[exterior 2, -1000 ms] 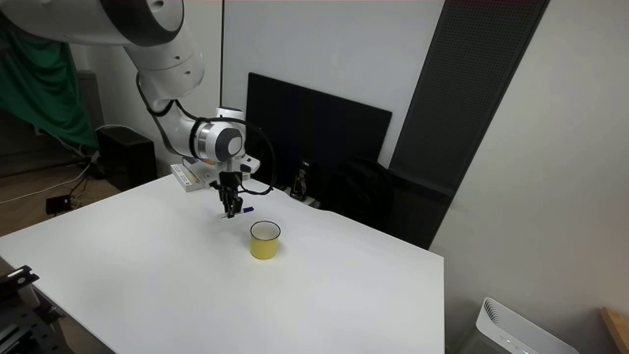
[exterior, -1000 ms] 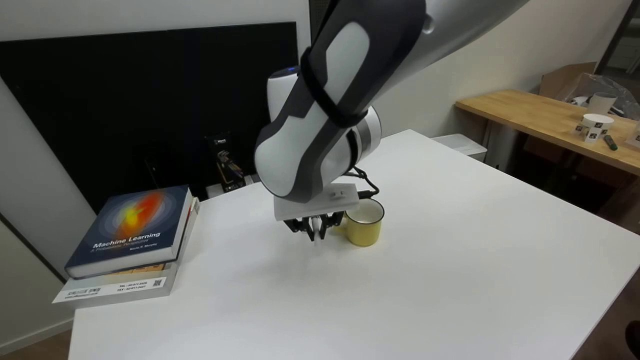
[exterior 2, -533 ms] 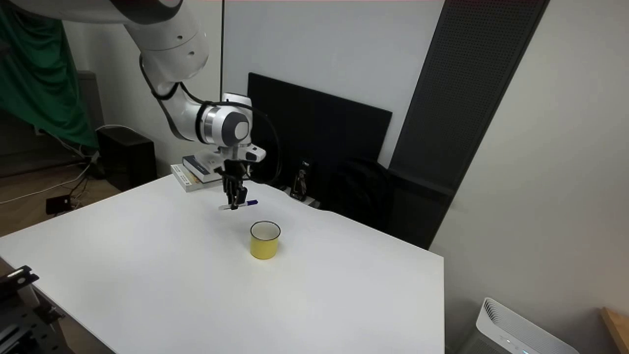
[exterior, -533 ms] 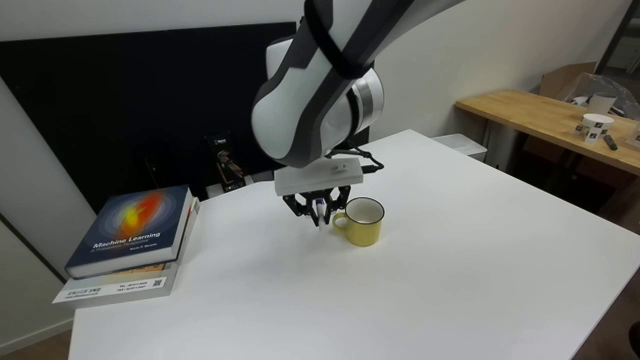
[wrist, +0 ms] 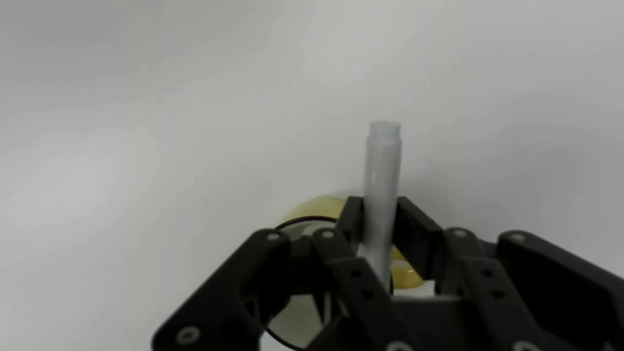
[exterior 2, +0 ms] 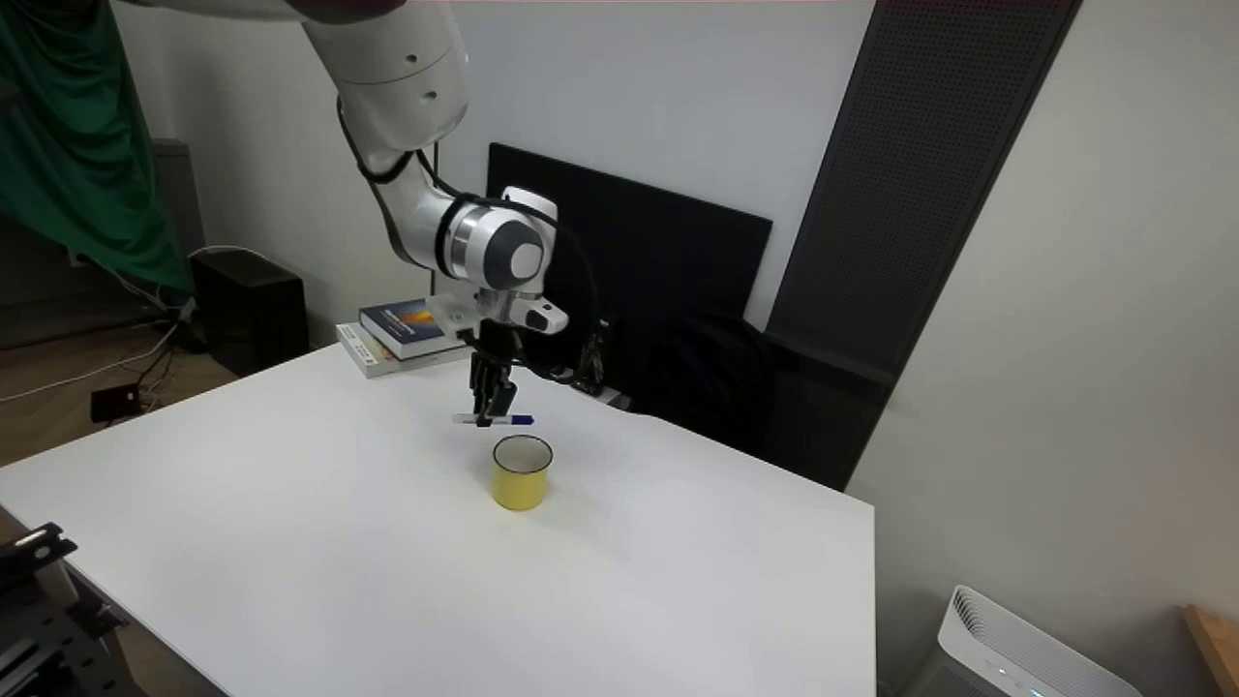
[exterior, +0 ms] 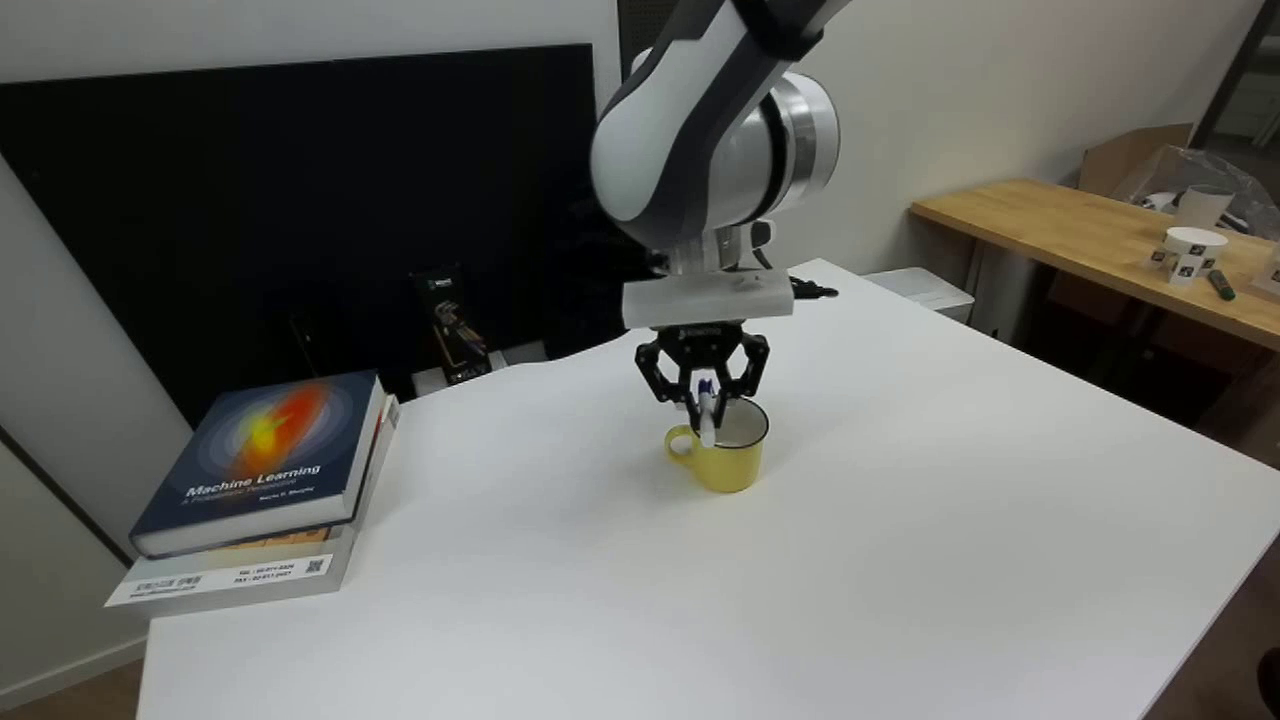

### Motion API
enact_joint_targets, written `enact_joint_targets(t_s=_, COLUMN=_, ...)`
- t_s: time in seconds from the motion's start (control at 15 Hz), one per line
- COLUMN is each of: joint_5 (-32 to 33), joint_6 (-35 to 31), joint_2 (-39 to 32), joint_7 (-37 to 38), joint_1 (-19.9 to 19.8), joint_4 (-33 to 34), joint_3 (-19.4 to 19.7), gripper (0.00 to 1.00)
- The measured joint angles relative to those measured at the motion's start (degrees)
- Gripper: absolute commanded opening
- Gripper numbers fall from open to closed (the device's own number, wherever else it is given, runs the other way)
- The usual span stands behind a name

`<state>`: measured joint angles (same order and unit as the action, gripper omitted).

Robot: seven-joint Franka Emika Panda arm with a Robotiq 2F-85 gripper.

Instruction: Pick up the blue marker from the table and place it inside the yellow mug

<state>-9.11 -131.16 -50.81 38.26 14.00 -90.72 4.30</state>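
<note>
Pincer (wrist: 380, 219) is clamped on the white barrel of the blue-ended marker (wrist: 383, 168), off the tabletop (exterior 2: 484, 600). Yellow mug (exterior 2: 520, 491) stands upright near it; clearance over the rim hard to tell.

Main risk: marker sits close to level, blue end (exterior 2: 523, 420) out to the side in an exterior view, and looks no shorter than the mouth is wide. Letting go like that likely bridges the rim or rolls off; probably wants one end tipped in first.

Also: pincer looks biased toward the handle (exterior: 677, 443), so a straight drop may miss. Lowering off-centre could catch a finger or barrel on the rim, shoving the mug or twisting the marker loose.
</note>
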Motion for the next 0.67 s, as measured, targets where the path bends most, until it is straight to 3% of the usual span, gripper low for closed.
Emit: enact_joint_targets(t_s=0.67, joint_5=-10.09, joint_6=4.0, joint_2=-1.2, joint_7=-2.73, joint_1=-8.04, joint_4=-0.61, joint_3=-4.78, gripper=0.06)
